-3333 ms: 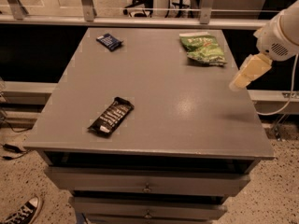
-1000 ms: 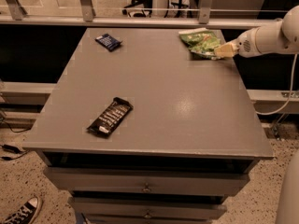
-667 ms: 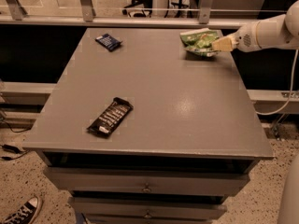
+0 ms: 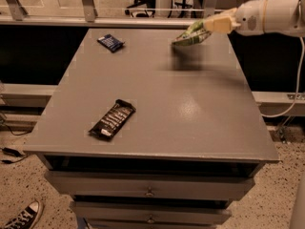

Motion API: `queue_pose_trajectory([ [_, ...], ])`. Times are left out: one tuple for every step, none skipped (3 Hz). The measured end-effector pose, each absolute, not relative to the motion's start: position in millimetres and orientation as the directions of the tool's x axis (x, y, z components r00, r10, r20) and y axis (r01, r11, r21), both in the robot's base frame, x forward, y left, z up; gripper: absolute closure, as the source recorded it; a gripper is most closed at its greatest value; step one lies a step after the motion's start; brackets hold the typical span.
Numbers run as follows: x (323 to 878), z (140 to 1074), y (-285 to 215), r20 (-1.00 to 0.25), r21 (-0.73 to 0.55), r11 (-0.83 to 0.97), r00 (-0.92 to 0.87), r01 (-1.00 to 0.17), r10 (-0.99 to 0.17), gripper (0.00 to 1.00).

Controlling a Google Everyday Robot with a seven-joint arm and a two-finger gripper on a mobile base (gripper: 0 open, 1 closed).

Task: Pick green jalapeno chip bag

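Lifted since a second ago, the crinkled bright green jalapeno chip bag hangs above the far right corner of the grey table, one edge apparently pinched between the fingers of the cream two-finger gripper. Judged light, soft and slippery, it holds best by a flat seam.

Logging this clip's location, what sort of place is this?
Likely an indoor robot lab: a grey drawer cabinet, a speckled floor, and the gripper above the far right corner holding the green jalapeno chip bag.
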State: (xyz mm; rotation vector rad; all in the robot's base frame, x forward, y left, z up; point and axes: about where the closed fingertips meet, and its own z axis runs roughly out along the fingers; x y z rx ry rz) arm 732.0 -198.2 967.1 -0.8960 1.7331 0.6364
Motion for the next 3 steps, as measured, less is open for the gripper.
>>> queue_pose_trajectory([
  [712.6, 1011.7, -174.9, -0.965, -0.051, 0.493, -0.085, -0.868, -0.249, 1.0],
  [686.0, 1050.6, -159.4, -0.964, -0.09, 0.429, -0.031, -0.899, -0.265, 1.0],
  [681.5, 1054.1, -157.1, -0.962, -0.094, 0.417, -0.025, -0.904, -0.271, 1.0],
])
